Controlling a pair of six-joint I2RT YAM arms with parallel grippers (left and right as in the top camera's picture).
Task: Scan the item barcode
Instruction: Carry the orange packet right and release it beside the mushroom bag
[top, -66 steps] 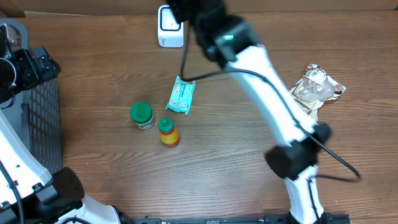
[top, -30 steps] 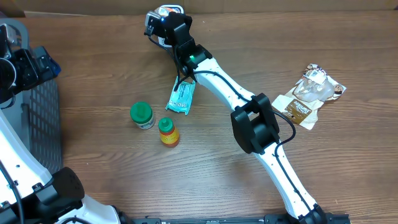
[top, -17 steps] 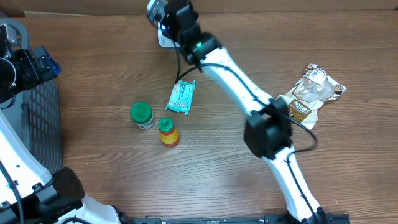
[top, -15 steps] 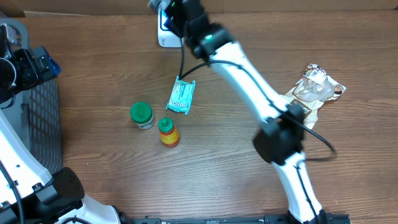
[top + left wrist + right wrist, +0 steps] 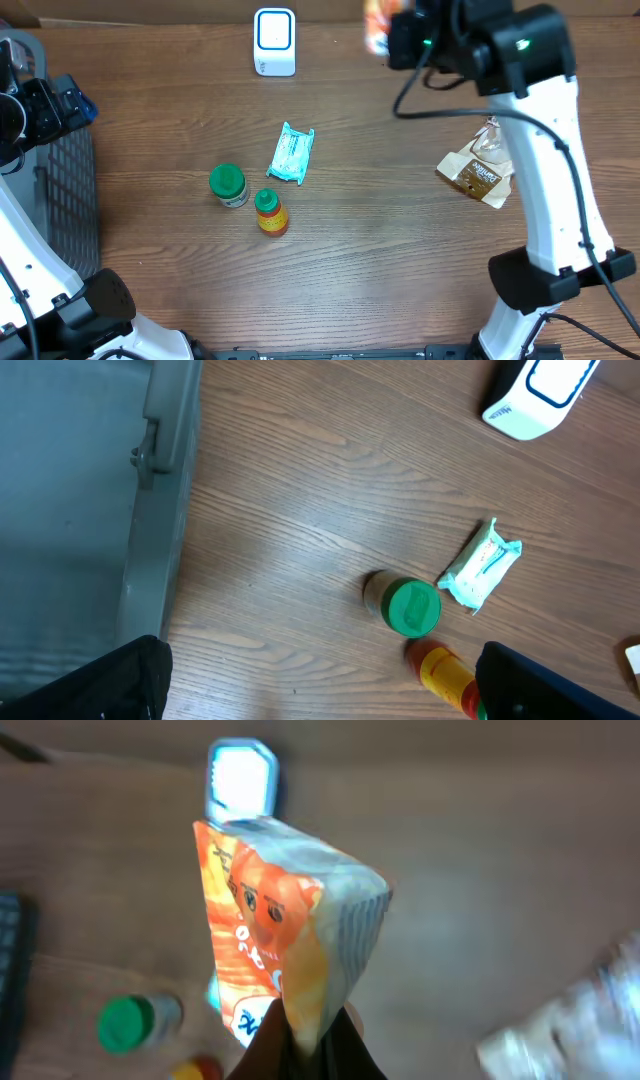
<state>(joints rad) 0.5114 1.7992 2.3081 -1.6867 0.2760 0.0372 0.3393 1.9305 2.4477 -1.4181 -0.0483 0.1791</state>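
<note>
The right gripper (image 5: pixel 303 1042) is clenched on the bottom seam of an orange pouch (image 5: pixel 270 935), with the dark fingertips pinched together on the foil. The pouch stands upright above the fingers, puffed out, its printed orange face turned to one side and a silvery gusset to the other. In the overhead view it is a blurred orange patch held in the air over the far edge of the tabletop (image 5: pixel 400 260).

The white scanner (image 5: pixel 274 41) with a blue-rimmed face sits at the far edge, well apart from the pouch on its left. In the right wrist view it shows just past the top of the pouch.

Toward the right edge lies a bag (image 5: pixel 478 172), clear at its far end and brown-labelled at its near end. What it holds cannot be made out.

Near the middle of the tabletop lies a flat teal packet (image 5: pixel 291 155). Just beside it, toward the near-left, a green-lidded jar (image 5: pixel 228 185) stands upright with its lid on. A small orange bottle (image 5: pixel 271 213) with a green cap is close to the jar, though whether they touch is unclear.

The left gripper (image 5: pixel 320 695) is released, its jaws spread wide above the left edge, next to a grey bin (image 5: pixel 150 480) whose smooth grey inside faces the left wrist camera.
</note>
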